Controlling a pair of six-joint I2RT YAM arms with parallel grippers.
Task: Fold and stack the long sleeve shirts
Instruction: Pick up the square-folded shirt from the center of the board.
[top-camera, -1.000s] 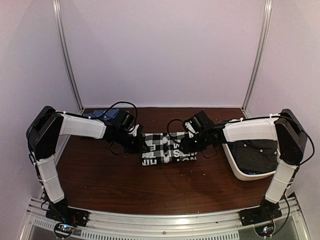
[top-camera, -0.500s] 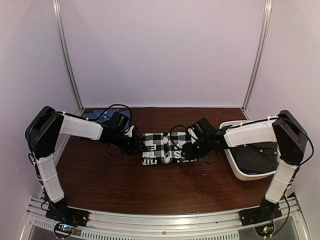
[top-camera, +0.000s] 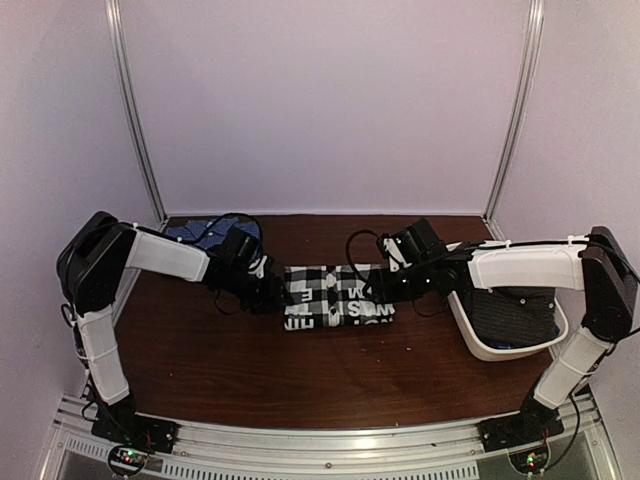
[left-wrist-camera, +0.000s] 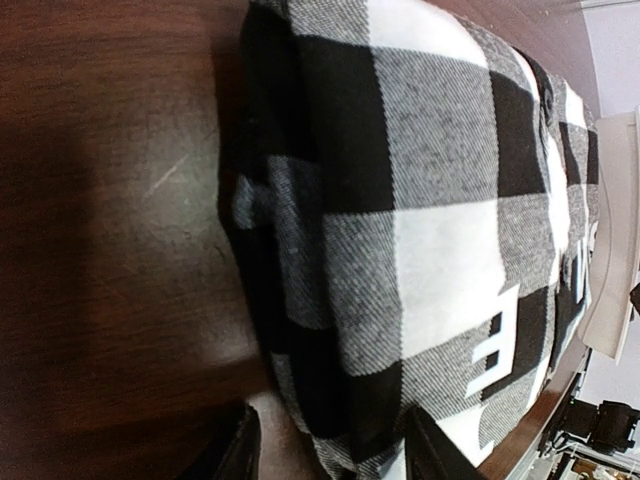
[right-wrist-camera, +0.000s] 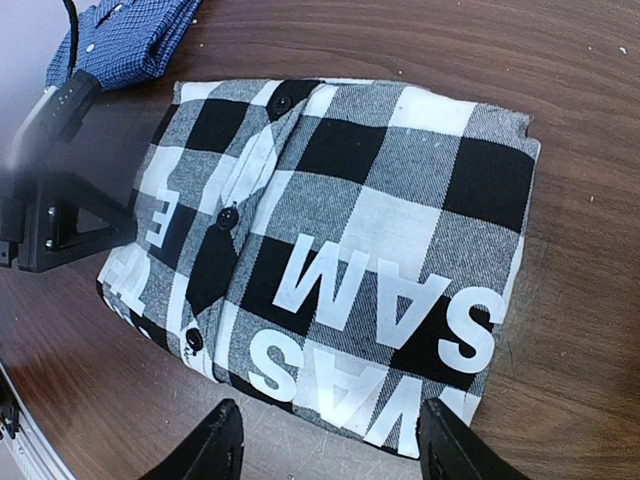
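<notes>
The black-and-white checked shirt lies folded in the middle of the table, white letters on top. My left gripper is at its left end. In the left wrist view the jaws stand open, with the folded edge of the checked shirt between them and a gap only on the left side. My right gripper hovers over the right end, open, just off the edge of the checked shirt. The dark blue shirt lies at the back left, partly behind my left arm. The charcoal dotted shirt fills the basket.
A white oval basket stands at the right of the table, next to my right arm. The blue shirt lies off to the back left of the checked one. Metal frame posts rise at both back corners.
My left jaws have opened and let go of the checked shirt's left edge. My right jaws have spread wider, and that gripper has drawn back a little over the shirt's right end.
</notes>
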